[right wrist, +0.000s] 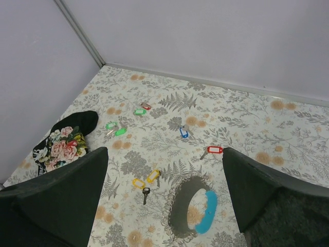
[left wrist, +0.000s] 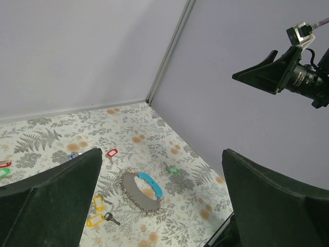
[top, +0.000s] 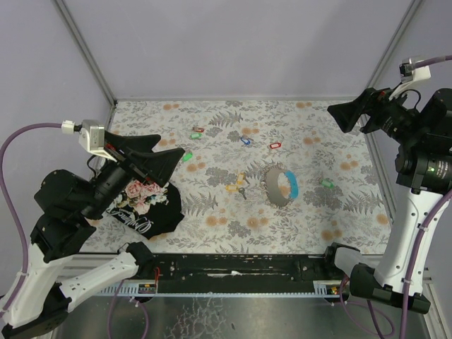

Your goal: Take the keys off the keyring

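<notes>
The keyring (top: pixel 281 186), a grey strap loop with a bright blue section, lies flat mid-table (left wrist: pixel 141 189) (right wrist: pixel 193 211). Small metal rings line its outer rim. A green key tag (top: pixel 328 183) lies flat just right of the loop, apart from it (left wrist: pixel 173 169). My left gripper (top: pixel 171 147) hangs open above the table's left side, well left of the loop (left wrist: pixel 162 154). My right gripper (top: pixel 344 116) is raised and open over the far right (right wrist: pixel 165 150). Neither holds anything.
A black floral cloth (top: pixel 145 205) lies near left (right wrist: pixel 61 141). Loose tags dot the floral table: yellow ones with a black key (top: pixel 233 185), red (top: pixel 275 145), blue (top: pixel 245 140), more green ones (top: pixel 188 157). Grey walls enclose three sides.
</notes>
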Available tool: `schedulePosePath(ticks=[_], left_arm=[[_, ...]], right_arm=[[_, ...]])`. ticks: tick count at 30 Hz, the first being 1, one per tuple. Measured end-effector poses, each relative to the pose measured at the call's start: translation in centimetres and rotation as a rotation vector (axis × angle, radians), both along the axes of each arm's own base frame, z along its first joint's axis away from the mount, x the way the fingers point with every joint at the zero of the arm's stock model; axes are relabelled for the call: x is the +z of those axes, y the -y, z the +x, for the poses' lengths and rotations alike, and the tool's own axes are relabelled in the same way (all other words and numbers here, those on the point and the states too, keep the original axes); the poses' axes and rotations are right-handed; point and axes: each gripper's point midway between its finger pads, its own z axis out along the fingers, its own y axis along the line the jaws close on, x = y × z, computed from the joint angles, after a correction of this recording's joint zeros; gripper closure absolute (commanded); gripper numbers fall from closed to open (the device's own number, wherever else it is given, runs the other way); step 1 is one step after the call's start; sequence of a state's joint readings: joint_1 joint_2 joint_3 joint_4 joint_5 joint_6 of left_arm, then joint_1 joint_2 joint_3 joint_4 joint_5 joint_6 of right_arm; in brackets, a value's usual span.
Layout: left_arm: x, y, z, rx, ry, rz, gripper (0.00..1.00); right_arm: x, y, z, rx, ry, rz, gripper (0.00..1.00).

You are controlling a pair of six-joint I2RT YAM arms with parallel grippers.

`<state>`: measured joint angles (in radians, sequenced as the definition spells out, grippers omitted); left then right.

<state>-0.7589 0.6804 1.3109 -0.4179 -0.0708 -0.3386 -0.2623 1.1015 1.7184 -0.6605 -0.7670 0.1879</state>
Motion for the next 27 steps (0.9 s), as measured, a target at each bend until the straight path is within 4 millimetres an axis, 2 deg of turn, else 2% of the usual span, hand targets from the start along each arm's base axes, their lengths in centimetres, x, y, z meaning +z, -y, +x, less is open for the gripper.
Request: schedulePosePath(ticks=[13, 27], left_arm=[[-0.28, 0.08, 0.08, 0.000, -0.002, 0.002, 0.00], [-0.30, 0.11, 0.07, -0.002, -0.002, 0.003, 0.00]], right_arm=[[0.25, -0.84, -0.75, 0.055, 0.008, 0.007, 0.01], [0.38, -0.87, -0.83, 0.045, -0.017, 0.053, 0.01]])
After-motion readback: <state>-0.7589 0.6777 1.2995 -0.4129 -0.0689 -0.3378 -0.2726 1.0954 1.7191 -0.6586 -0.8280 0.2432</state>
